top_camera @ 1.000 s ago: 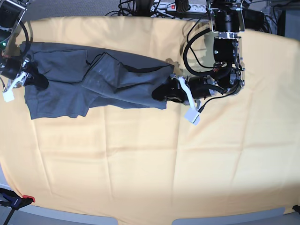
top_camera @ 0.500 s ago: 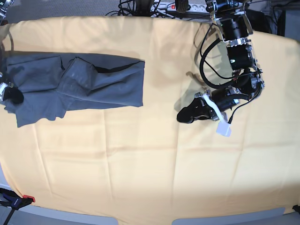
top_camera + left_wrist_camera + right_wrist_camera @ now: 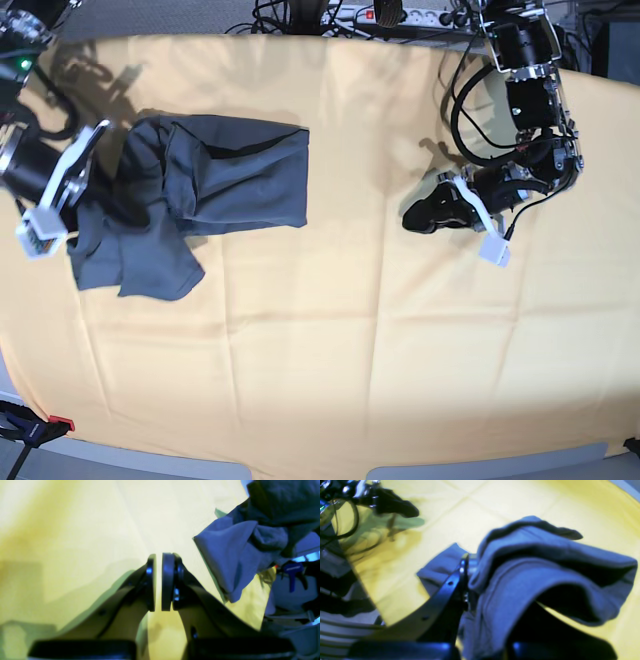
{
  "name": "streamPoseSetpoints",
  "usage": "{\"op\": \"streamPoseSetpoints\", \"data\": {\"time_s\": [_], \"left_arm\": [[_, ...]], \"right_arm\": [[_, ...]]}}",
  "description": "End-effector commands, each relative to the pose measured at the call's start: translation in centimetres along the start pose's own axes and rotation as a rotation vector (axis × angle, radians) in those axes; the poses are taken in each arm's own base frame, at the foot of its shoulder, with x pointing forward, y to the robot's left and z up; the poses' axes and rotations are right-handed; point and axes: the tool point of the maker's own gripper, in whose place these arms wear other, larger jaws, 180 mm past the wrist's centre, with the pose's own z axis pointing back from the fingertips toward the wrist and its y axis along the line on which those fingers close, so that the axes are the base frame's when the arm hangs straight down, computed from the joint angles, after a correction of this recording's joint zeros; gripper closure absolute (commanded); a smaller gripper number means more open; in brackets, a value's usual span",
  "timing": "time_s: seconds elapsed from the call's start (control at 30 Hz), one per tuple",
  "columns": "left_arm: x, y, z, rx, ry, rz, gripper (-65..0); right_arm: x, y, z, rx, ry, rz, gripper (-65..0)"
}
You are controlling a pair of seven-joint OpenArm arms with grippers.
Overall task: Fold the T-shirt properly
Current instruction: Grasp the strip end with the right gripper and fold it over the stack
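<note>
T-shirt [image 3: 215, 180]: plain dark slate grey, no print; in the wrist views it reads bluish-grey w/ near-black shadow in the folds [image 3: 545, 580] [image 3: 235, 562].
Cloth [image 3: 330, 350] over the desk: solid yellow-orange, no pattern, faint crease lines; looks paler lemon-yellow in the left wrist view [image 3: 75, 530].
Left end effector [image 3: 415, 219]: black fingers, glossy black pads [image 3: 167, 580], white block on its side.
Right end effector [image 3: 466, 580]: black finger w/ silver screw heads; silver-and-black arm body w/ white block in base view [image 3: 45, 190].
Cables at top: black. Power strip: light grey, red switch. Bottom-left corner: small red bit on black clamp.
</note>
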Motion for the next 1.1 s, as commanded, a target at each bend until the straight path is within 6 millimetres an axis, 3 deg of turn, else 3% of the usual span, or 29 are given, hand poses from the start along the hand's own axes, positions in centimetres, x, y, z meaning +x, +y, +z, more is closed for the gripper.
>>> {"op": "streamPoseSetpoints", "data": {"time_s": [0.0,0.23,0.57,0.77,0.8,0.9,0.93,0.97,1.07], "left_arm": [[1.9,-0.4,0.4,-0.016,-0.051,-0.037,-6.3],[2.1,-0.5,0.5,-0.024,-0.057,-0.035,-6.2],[2.0,-1.1,0.6,-0.057,-0.078,-0.014,-6.2],[1.2,-1.1,0.7,-0.055,-0.067,0.000,-6.2],[1.1,-1.0,0.8,-0.054,-0.064,0.002,-6.2],[1.0,-1.1,0.7,-0.054,-0.063,0.005,-6.3],[1.1,-1.1,0.7,-0.054,-0.065,0.004,-6.2],[1.2,-1.1,0.7,-0.055,-0.070,0.002,-6.3],[1.3,-1.0,0.8,-0.053,-0.071,0.001,-6.2]], "right_arm": [[0.6,0.5,0.0,0.008,-0.025,0.014,0.0],[-1.4,4.5,-3.1,0.152,0.004,-0.049,0.0],[-0.2,6.9,-10.3,0.128,-0.028,0.024,0.0],[-1.7,8.2,-14.9,0.206,0.044,-0.009,0.0],[-1.9,8.5,-15.4,0.222,0.051,-0.016,-4.4],[-1.6,9.1,-16.0,0.256,0.050,-0.017,-36.2],[-1.0,9.5,-16.0,0.274,0.031,-0.027,-43.4],[-0.1,10.2,-15.6,0.309,0.003,-0.026,-46.3],[3.0,12.3,-13.5,0.384,-0.060,0.070,-46.5]]}}
